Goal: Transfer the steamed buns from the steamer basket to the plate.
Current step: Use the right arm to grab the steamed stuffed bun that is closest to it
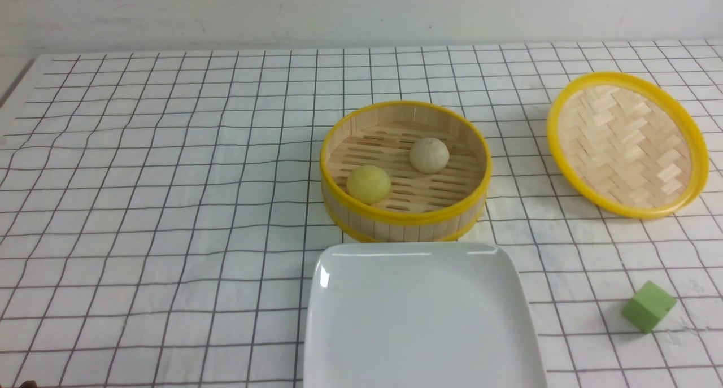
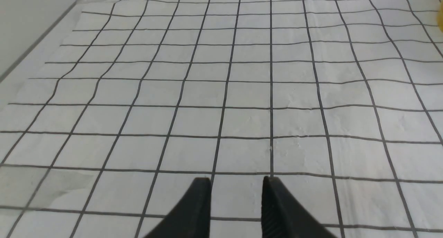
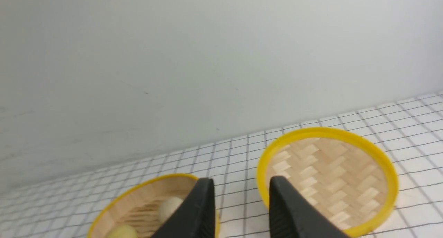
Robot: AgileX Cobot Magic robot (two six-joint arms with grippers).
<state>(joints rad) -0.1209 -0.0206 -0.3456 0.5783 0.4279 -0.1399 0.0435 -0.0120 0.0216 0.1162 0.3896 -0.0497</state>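
Note:
The steamer basket [image 1: 404, 213] stands mid-table and holds both steamed buns: the pale yellow bun [image 1: 368, 183] at its front left and the beige-white bun [image 1: 429, 155] behind it. The white plate [image 1: 421, 320] lies empty just in front of the basket. Neither gripper shows in the front view. My left gripper [image 2: 236, 182] is open and empty over bare checked cloth. My right gripper [image 3: 241, 184] is open and empty, above the table; the basket [image 3: 114, 201] with the beige bun [image 3: 168, 206] and the yellow bun [image 3: 121, 231] shows beside one finger.
A shallow woven lid [image 1: 626, 144] with a yellow rim lies tilted at the back right, also in the right wrist view [image 3: 327, 175]. A green cube [image 1: 648, 306] sits at the front right. A white wall stands behind the checked tablecloth [image 1: 141, 207].

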